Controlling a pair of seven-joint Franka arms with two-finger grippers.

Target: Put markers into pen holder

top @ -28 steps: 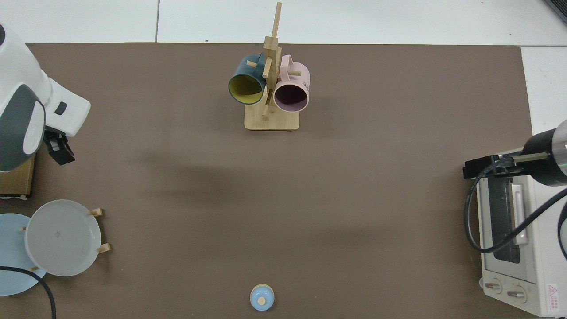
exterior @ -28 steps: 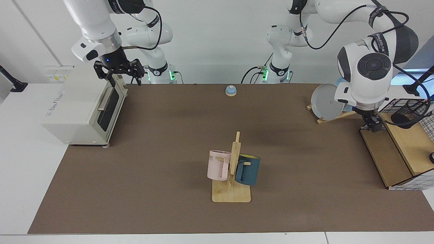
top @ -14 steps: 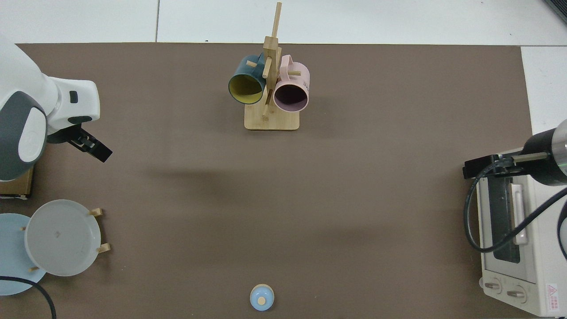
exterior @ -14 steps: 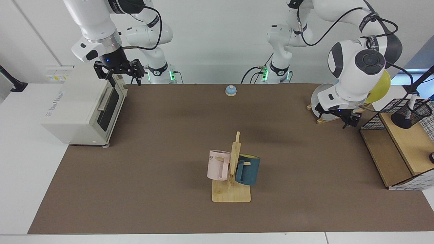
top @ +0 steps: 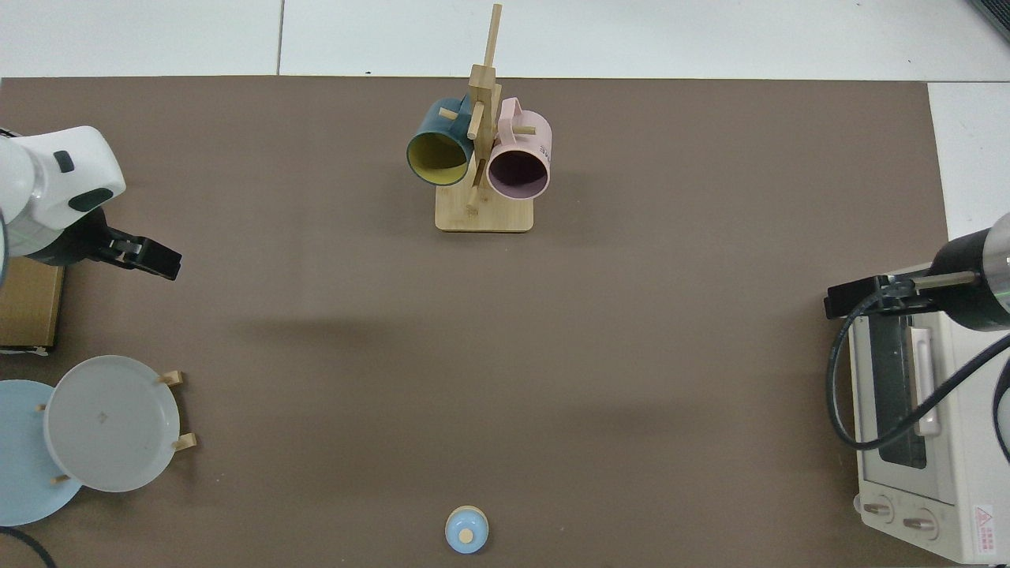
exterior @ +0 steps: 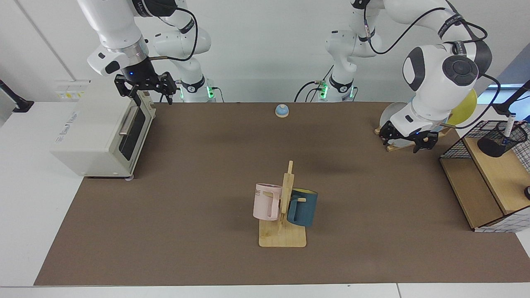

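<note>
Marker (exterior: 509,125) standing tilted inside pen holder (exterior: 502,139) on shelf (exterior: 492,178). Left gripper (exterior: 408,140) released, empty, beside plates. Right gripper (exterior: 144,86) waiting spread above toaster oven (exterior: 99,132).

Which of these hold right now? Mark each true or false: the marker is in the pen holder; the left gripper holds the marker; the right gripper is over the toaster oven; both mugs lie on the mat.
1. The marker stands in the pen holder. True.
2. The left gripper holds the marker. False: it is open and empty, in front of the plates, apart from the holder.
3. The right gripper, open, is above the toaster oven. True.
4. Both mugs lie on the mat. False: the pink mug and the teal mug hang on the wooden rack.
</note>
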